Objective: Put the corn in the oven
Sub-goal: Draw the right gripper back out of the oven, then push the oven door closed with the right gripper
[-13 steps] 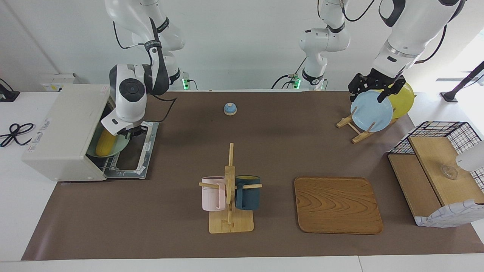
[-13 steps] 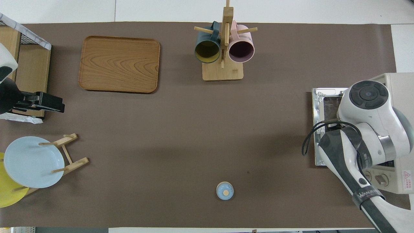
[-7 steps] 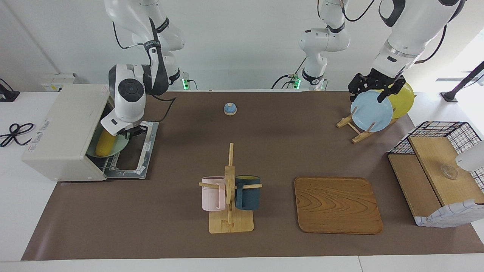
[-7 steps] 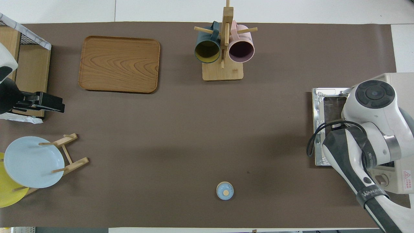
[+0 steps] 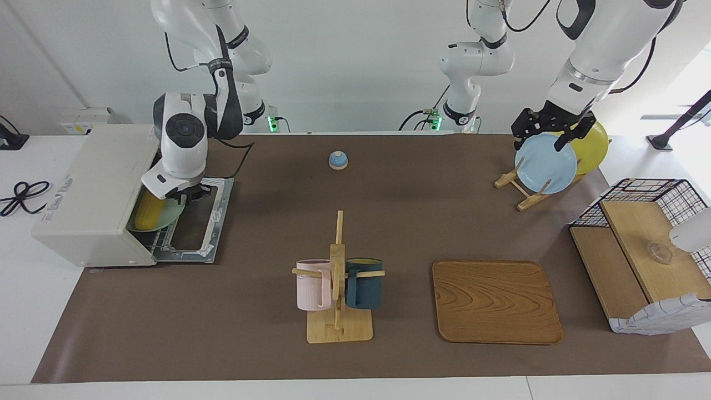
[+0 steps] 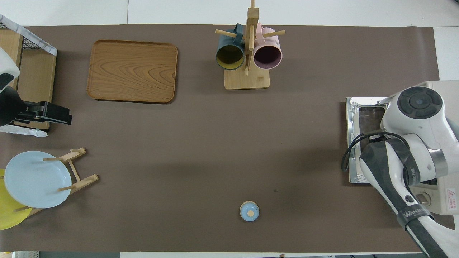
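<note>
The desk [image 5: 278, 344] is lying under a brown mat, and at the right arm's end of it the oven [image 5: 94, 194] is standing with its door [image 5: 214, 214] folded down flat in front of it. In the overhead view the right arm is covering most of the oven's mouth, so nothing inside is showing there. In the facing view the corn [image 5: 149, 212] is lying on a pale green plate [image 5: 173, 214] that is sitting on the rack at the oven's mouth, with the oven's top cutting off the inner end of both. The right hand [image 5: 186, 194] is hanging over the door just in front of the mouth, right beside the plate's outer rim and the corn's end; its fingertips are tucked under the wrist, so I cannot tell whether they are pinching the plate's rim, touching it, or standing free of it. The left hand [image 5: 547, 133] is waiting high up near the plate stand [image 5: 519, 191] at the left arm's end, fingers spread wide, clear of the blue plate [image 5: 545, 164], gripping nothing; a yellow plate [image 5: 594, 144] is standing partly hidden by the blue one. A wire basket [image 5: 639, 189] with wooden shelves is running off the edge of the facing view. A wooden tray [image 5: 494, 300] is lying flat on the desk, beside a mug stand [image 5: 338, 328] holding a pink mug [image 5: 311, 284] and a dark blue mug [image 5: 364, 284]. A small blue bell [image 5: 338, 160] is sitting near the robots' edge.
</note>
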### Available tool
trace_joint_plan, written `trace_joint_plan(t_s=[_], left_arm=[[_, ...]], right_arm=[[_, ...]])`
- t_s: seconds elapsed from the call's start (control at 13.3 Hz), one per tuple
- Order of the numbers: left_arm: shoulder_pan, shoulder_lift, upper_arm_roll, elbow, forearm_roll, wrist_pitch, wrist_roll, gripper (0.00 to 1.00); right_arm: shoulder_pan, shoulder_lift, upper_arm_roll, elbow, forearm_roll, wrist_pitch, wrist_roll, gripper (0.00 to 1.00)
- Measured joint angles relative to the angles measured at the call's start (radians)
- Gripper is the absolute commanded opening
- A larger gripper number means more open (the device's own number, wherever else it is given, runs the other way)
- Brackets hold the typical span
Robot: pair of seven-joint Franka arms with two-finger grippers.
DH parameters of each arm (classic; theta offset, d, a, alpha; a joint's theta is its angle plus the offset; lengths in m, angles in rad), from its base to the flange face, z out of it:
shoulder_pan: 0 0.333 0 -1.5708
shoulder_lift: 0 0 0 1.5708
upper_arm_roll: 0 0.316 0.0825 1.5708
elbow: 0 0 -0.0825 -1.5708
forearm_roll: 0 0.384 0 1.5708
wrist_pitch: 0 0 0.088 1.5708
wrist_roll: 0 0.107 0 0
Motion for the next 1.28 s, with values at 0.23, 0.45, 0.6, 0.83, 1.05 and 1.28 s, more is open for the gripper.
trace_joint_plan(t_s=[0.23,0.45,0.6,0.83,1.05,1.28], left_arm=[[0.0,0.0,0.0,0.0,0.0,0.0,0.0,1.0],[0.0,0.0,0.0,0.0,0.0,0.0,0.0,1.0],[0.0,0.0,0.0,0.0,0.0,0.0,0.0,1.0],[0.0,0.0,0.0,0.0,0.0,0.0,0.0,1.0],[0.0,0.0,0.0,0.0,0.0,0.0,0.0,1.0],[0.0,0.0,0.0,0.0,0.0,0.0,0.0,1.0]], right_arm=[[0.01,0.0,0.003,0.011,0.029,0.0,0.0,0.19],[0.027,0.0,0.005,0.026,0.052,-0.002,0.0,0.11],[0.04,0.001,0.008,0.034,0.1,-0.002,0.0,0.0],[0.107,0.005,0.011,0.034,0.132,0.012,0.044,0.0],[0.17,0.011,0.014,-0.024,0.133,0.083,0.146,0.0],[0.183,0.012,0.014,-0.103,0.133,0.134,0.18,0.0]])
